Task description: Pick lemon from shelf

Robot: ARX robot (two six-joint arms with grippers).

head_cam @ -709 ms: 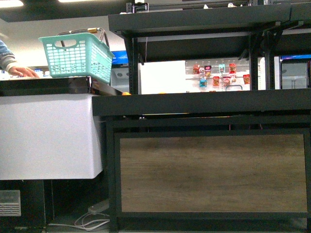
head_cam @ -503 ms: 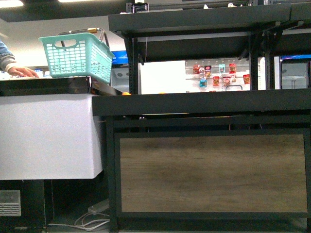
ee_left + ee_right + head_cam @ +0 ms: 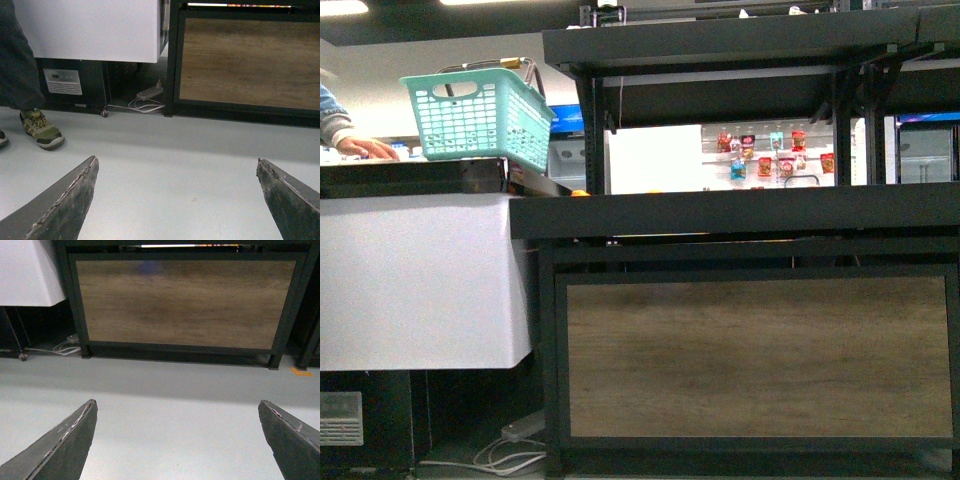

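Note:
The shelf [image 3: 740, 212] is a black metal tiered stand straight ahead in the front view, with a wood-grain lower panel [image 3: 760, 355]. Its panel also shows in the left wrist view [image 3: 247, 62] and in the right wrist view [image 3: 185, 302]. The lemon is not in view; only a small yellow-orange sliver [image 3: 579, 192] peeks over the tray's left end. Neither arm shows in the front view. My left gripper [image 3: 177, 167] is open and empty, low over the grey floor. My right gripper [image 3: 177, 407] is open and empty, low over the floor, facing the panel.
A teal basket [image 3: 480, 118] stands on a white-fronted counter [image 3: 420, 280] left of the shelf. A person's hand [image 3: 365, 148] rests on the counter; their shoe [image 3: 41, 130] is on the floor. A power strip and cables [image 3: 147, 97] lie by the shelf's left leg.
The teal basket has not moved on the counter. The grippers' earlier state is not shown.

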